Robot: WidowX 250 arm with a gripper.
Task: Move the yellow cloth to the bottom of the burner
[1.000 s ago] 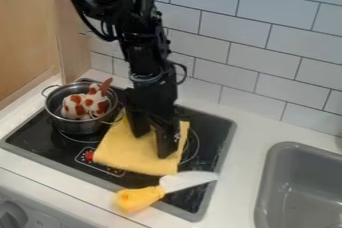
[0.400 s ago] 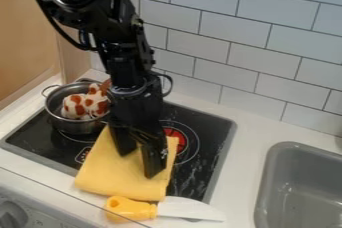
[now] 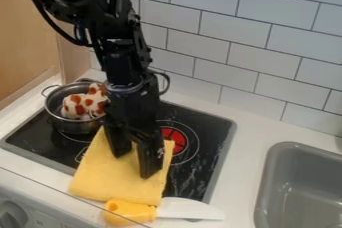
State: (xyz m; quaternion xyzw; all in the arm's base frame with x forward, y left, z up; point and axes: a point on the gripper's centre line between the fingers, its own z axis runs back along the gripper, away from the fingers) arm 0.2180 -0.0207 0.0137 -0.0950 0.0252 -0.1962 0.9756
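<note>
We see the claw parted on the cloth, stove beneath, white worktop around, tiles behind it, sink aside.

Can't read any text here, tbh; the faint marks beside the round grey knob, near left, are too tiny.

Your gripper hangs over the yellow cloth, its two fingers spread and pointing down onto it. The cloth lies on the black stove, overlapping its front rim, with the red burner behind to the right. You have a yellow-handled knife at the cloth's front edge, a metal pot holding a spotted white thing, and a gray sink at right
</note>
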